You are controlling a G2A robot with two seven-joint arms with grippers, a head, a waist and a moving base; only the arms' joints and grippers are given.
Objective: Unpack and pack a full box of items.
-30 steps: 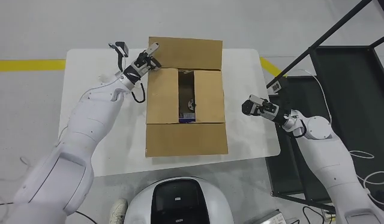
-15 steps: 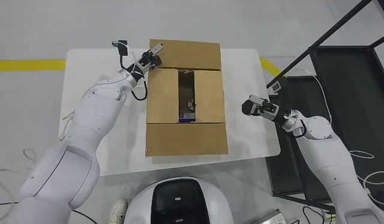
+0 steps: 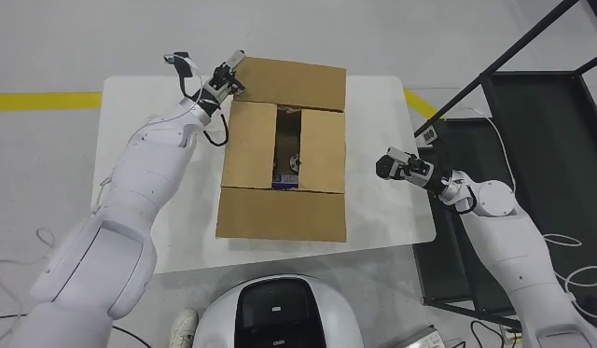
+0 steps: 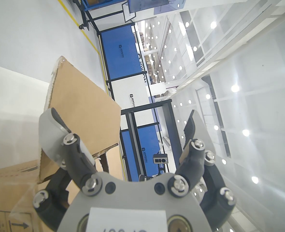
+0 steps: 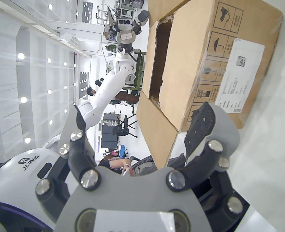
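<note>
A brown cardboard box point(image 3: 250, 147) stands in the middle of the white table point(image 3: 140, 217). Its side flaps lie nearly closed, and a narrow gap point(image 3: 289, 152) between them shows a blue and white item point(image 3: 291, 174) inside. The far flap point(image 3: 291, 83) is folded back. My left gripper point(image 3: 230, 71) is open at the far left corner of the box, one finger point(image 4: 52, 121) against the raised flap point(image 4: 84, 102). My right gripper point(image 3: 387, 164) hangs open to the right of the box point(image 5: 205, 49), apart from it, with nothing between its fingers point(image 5: 201, 121).
A black metal rack point(image 3: 532, 143) stands just past the table's right edge, close to the right arm. A yellow line point(image 3: 47, 100) runs along the floor at the left. Bare table lies left and right of the box.
My left gripper has moved toward the far side along the box's left corner. The box has turned a little, its near end sliding left. The right arm has not moved.
</note>
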